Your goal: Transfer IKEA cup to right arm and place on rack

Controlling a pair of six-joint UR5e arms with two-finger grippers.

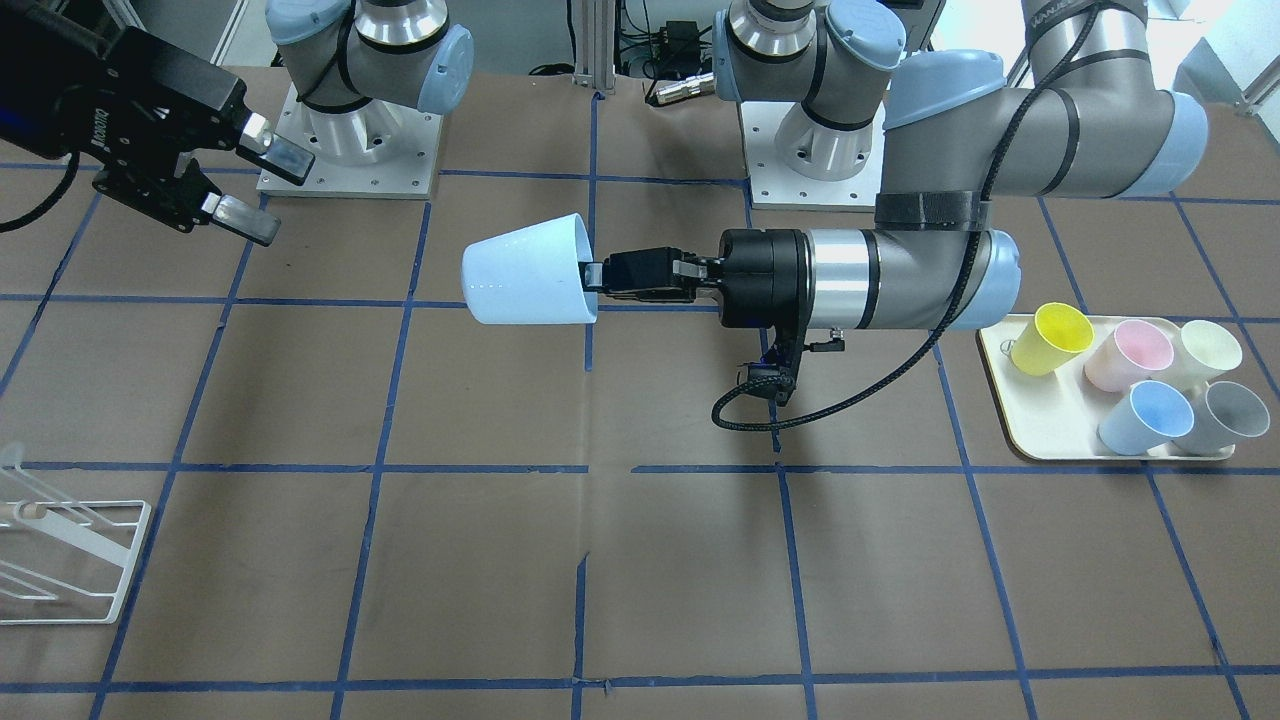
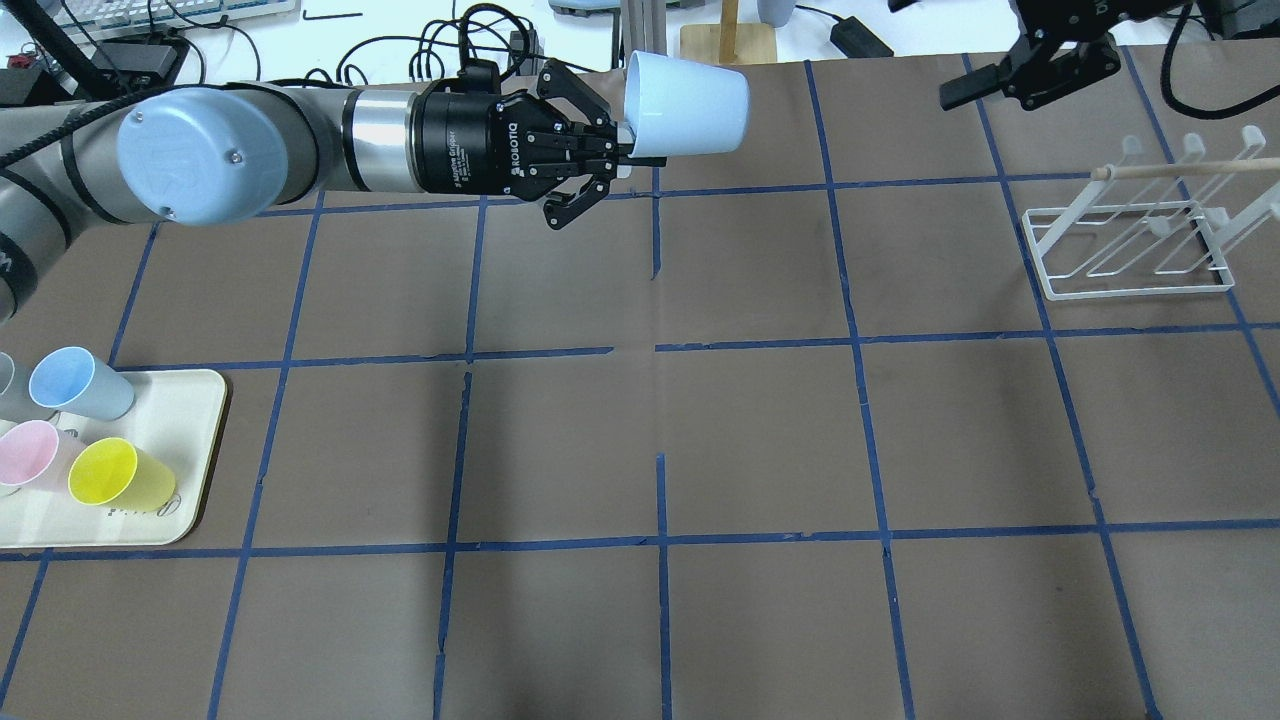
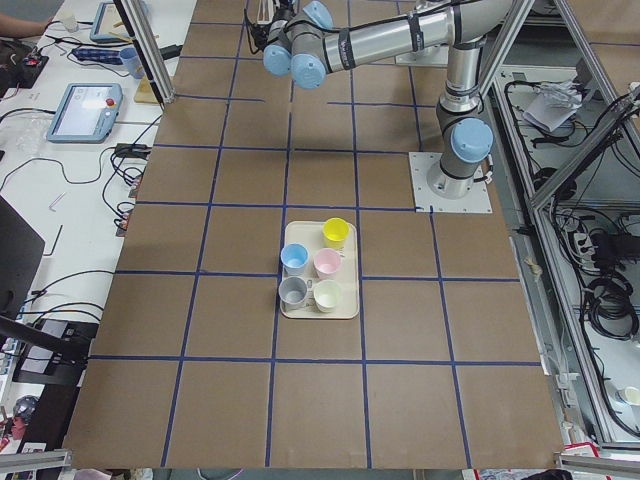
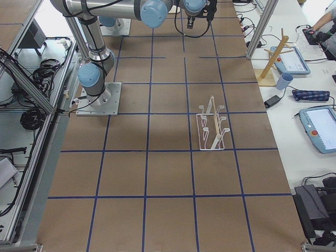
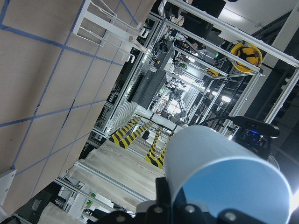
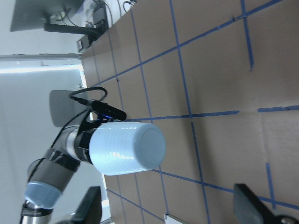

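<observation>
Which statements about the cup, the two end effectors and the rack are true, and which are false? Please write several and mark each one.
1. The left end effector grips the pale blue cup at its rim. True.
2. The pale blue cup stands upright on the table. False: it is held on its side in the air.
3. The right end effector is shut on the pale blue cup. False: it is open, empty and apart from the cup.
4. The rack holds no cup. True.
5. The yellow cup is in the tray. True.
</observation>
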